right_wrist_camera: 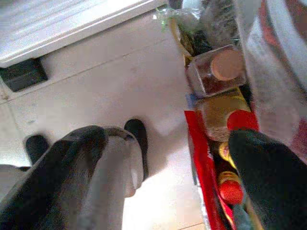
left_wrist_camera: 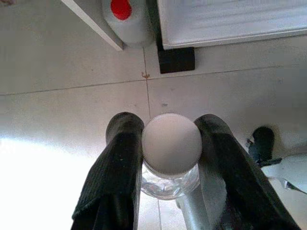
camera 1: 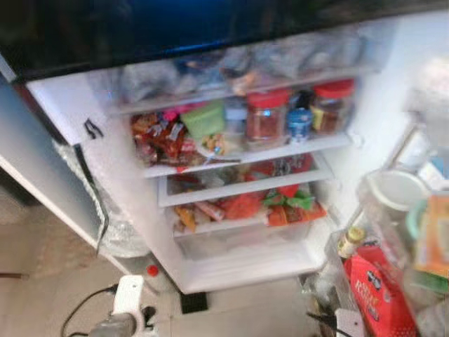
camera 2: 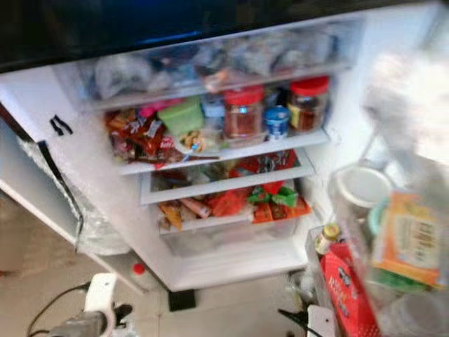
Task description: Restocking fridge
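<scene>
While the fridge (camera 1: 84, 105) stands open, left gripper (left_wrist_camera: 170, 143) clamps a glass jar (left_wrist_camera: 171, 178) below its white lid (left_wrist_camera: 171, 143): judged rigid, slippery, breakable. Right gripper (right_wrist_camera: 168, 158) gapes wide, holding nothing.

The fridge (camera 1: 91, 105) stands open, its interior white and blurred. The top shelf (camera 1: 238, 91) carries clear bags. The second shelf holds two red-lidded jars (camera 1: 266, 116) (camera 1: 333, 105), a blue-capped container (camera 1: 299, 123) between them, a green tub (camera 1: 203, 118) and red snack packets (camera 1: 158, 140). Lower shelves and the drawer (camera 1: 245, 214) hold red, orange and green packets (contents not legible). The door rack (camera 1: 372, 267) at right carries a red carton (camera 1: 375, 298), a small yellow-capped bottle (camera 1: 351, 242) and a white-lidded tub (camera 1: 396, 189). A red-capped bottle (camera 1: 154, 274) stands on the floor beside the fridge base.
</scene>
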Controlling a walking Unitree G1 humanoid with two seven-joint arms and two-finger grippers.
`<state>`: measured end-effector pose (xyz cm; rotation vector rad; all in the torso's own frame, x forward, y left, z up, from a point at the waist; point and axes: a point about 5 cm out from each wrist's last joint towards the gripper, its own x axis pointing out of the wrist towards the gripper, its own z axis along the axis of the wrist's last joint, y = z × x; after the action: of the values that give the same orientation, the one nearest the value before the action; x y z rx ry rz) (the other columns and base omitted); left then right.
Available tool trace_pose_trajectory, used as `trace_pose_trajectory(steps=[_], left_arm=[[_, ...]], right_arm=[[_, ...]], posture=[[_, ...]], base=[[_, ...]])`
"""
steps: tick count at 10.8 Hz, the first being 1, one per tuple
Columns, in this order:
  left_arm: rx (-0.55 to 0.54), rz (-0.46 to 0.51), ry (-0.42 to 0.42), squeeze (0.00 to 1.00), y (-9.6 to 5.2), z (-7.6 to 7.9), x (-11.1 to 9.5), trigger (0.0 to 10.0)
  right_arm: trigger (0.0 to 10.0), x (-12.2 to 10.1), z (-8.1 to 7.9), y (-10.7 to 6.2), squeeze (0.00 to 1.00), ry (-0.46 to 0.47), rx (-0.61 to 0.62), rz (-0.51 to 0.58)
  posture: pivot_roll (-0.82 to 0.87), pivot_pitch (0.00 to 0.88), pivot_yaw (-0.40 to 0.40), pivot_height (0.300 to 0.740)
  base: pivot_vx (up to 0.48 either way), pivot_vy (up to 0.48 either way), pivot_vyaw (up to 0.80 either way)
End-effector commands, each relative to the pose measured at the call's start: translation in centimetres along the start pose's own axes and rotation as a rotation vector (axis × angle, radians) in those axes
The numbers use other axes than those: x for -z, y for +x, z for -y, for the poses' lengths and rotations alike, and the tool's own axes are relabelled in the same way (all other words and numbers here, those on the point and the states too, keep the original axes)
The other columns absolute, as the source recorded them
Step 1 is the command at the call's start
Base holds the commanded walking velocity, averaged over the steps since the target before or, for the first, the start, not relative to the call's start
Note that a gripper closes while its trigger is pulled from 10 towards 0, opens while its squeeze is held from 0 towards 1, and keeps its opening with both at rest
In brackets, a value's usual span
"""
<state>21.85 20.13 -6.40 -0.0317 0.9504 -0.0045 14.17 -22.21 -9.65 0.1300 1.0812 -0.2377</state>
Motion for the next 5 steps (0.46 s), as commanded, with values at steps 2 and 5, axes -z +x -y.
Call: trace_pose_trajectory(steps=[2,5], left_arm=[[-0.021,-0.018,0.012,0.00,-0.17,-0.85,0.40,10.0],[-0.022,-0.021,0.014,0.00,-0.18,-0.84,0.45,10.0]], right_arm=[[10.0,-0.95,1.08,-0.04,0.00,-0.007,0.034,0.033],[10.0,-0.92,1.10,-0.05,0.00,-0.011,0.032,0.032]], posture=[[-0.11,0.045,0.075,0.740],[-0.11,0.045,0.075,0.740]], base=[[0.000,-0.330,0.00],[0.000,-0.096,0.00]])
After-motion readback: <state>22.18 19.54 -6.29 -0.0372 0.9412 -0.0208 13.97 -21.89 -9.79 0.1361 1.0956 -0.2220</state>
